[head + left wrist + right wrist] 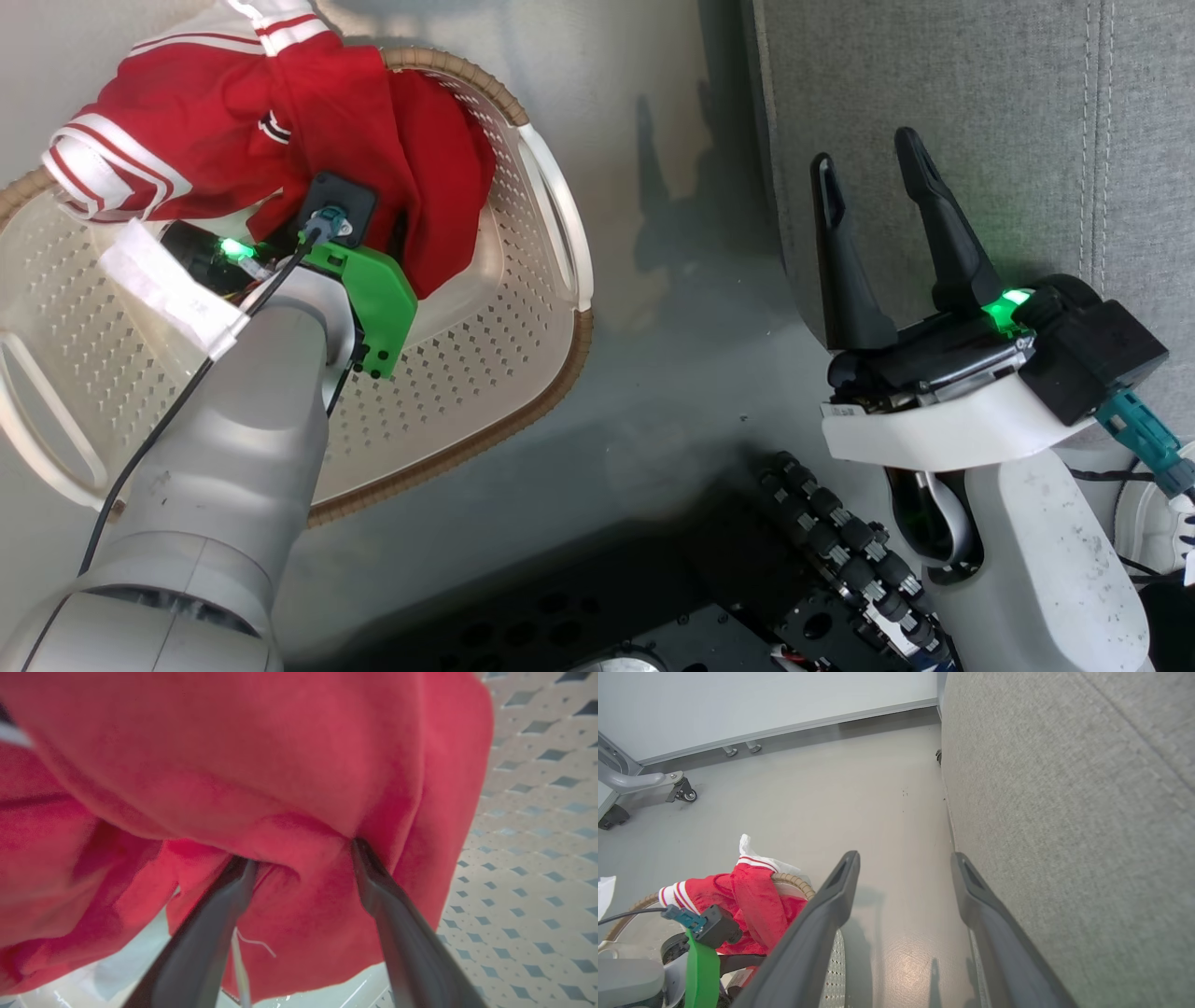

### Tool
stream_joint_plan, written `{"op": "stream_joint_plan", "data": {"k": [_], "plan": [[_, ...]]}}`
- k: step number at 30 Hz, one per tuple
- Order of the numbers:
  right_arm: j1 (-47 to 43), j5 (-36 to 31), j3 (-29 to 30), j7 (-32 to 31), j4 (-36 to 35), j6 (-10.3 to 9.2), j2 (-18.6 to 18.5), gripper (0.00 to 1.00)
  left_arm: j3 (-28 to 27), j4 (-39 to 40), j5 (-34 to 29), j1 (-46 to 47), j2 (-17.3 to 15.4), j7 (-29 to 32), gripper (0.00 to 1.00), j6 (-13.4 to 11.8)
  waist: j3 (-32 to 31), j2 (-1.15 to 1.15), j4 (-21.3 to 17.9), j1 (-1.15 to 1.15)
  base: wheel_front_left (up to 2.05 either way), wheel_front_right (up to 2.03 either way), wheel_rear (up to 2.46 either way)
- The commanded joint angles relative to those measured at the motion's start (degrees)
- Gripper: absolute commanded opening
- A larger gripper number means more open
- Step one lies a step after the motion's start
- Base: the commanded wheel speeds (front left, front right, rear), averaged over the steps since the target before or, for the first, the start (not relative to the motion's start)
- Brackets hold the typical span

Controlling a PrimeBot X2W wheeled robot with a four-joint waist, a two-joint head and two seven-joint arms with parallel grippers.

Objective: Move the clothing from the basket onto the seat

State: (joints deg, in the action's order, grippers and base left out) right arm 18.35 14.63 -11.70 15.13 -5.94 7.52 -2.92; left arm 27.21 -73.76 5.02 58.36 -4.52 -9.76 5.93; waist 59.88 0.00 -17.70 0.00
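The clothing (280, 121) lies bunched at the far side of the basket (523, 373), draped over its rim, left of the seat (980, 93). Your left gripper (302, 854) is spread wide, its fingers pressed into the red fabric. Your right gripper (866, 154) hangs wide apart over the seat's left edge.

Pale grey forearms (233, 439), green wrist bracket (383, 299), black cable (166, 427), teal connector (1144, 429), long dark jaws.
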Motion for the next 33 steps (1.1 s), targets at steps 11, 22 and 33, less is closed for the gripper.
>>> {"op": "stream_joint_plan", "data": {"k": [11,22,33], "plan": [[-2.11,-0.12,-0.64,0.02,-1.11,-0.05,0.01,1.0,-2.94,-0.07,4.59,2.98,0.82,5.26,1.0,-4.47,0.49,0.0,-0.27,0.0,0.0,0.0,0.0],[-3.02,-0.77,-0.36,0.02,-1.67,-0.05,0.02,1.0,-7.53,-0.07,11.44,4.02,1.33,8.09,1.0,-4.38,0.72,0.0,-0.41,0.0,0.0,0.0,0.0],[-1.73,-1.3,-0.49,0.02,-1.24,-0.05,0.02,1.0,-5.88,-0.07,12.18,3.93,1.2,9.42,0.0,-2.89,0.53,0.0,-0.16,0.0,0.0,0.0,0.0]]}}
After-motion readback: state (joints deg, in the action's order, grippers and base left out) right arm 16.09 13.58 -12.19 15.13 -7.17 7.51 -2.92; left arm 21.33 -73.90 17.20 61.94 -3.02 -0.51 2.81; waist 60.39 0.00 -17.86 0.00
